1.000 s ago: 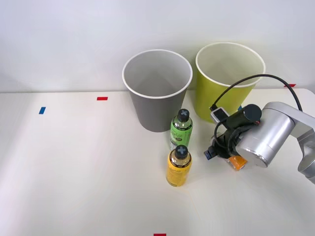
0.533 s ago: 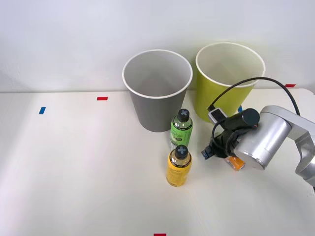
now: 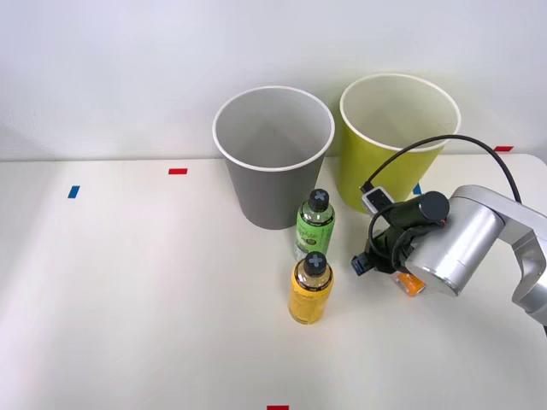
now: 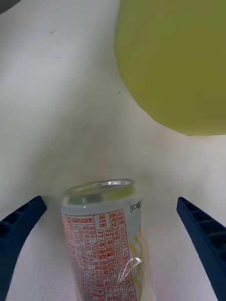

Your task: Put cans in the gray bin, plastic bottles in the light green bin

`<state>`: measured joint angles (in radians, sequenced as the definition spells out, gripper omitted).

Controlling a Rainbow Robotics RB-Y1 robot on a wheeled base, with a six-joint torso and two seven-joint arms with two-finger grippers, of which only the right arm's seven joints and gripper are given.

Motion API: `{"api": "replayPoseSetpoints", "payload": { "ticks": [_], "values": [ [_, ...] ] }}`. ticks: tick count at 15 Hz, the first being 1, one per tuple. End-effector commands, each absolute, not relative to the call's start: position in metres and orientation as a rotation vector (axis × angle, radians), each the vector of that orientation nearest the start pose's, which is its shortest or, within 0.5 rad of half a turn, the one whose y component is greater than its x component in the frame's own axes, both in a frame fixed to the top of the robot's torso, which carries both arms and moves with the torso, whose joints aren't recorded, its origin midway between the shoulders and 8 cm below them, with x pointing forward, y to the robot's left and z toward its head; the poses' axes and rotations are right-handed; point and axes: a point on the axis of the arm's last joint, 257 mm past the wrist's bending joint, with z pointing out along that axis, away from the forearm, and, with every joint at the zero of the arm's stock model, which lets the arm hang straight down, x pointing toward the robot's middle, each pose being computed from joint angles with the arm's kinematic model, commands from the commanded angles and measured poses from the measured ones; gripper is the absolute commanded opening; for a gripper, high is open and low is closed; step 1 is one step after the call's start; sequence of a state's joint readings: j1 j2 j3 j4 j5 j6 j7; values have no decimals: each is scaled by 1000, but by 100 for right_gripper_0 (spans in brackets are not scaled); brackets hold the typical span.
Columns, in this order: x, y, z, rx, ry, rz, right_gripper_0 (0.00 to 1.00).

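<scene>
The can [image 4: 103, 240] lies on the table between my right gripper's [image 4: 110, 203] open blue fingers [image 4: 21, 225], which flank it without touching. In the front view only its orange end [image 3: 413, 286] peeks from under my right gripper [image 3: 374, 263], in front of the light green bin [image 3: 376, 175]. The gray bin [image 3: 275, 184] stands left of the light green one. Two plastic bottles with black caps stand in front of the gray bin: a clear one with a green label [image 3: 314, 227] and a squatter yellow one [image 3: 311, 292] nearer me.
The light green bin's wall [image 4: 179, 66] rises just beyond the can. Small red [image 3: 177, 171] and blue [image 3: 73, 191] tape marks lie on the white table's left part. A black cable [image 3: 444, 141] loops over my wrist.
My right gripper has slid slightly left and lower around the can. The bottles and bins have not moved.
</scene>
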<state>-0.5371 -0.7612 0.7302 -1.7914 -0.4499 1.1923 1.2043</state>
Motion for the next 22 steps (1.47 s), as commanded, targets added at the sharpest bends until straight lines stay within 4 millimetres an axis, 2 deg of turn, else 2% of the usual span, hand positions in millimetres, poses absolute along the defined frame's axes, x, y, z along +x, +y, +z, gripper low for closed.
{"api": "replayPoseSetpoints", "payload": {
  "ticks": [1,3,6,9,12,14,17,19,22],
  "values": [
    [495,-196,-295,-708,2407,-192,29],
    [494,-196,-295,-710,2408,-188,20],
    [492,-198,-293,-723,2407,-188,20],
    [484,-198,-294,-742,2408,-181,14],
    [468,-205,-292,-774,2393,-189,12],
    [454,-207,-284,-812,2333,-215,11],
    [450,-187,-259,-758,2152,-83,9],
    [444,-164,-232,-707,1998,85,8],
    [432,-152,-171,-617,1835,202,7]
  ]
}}
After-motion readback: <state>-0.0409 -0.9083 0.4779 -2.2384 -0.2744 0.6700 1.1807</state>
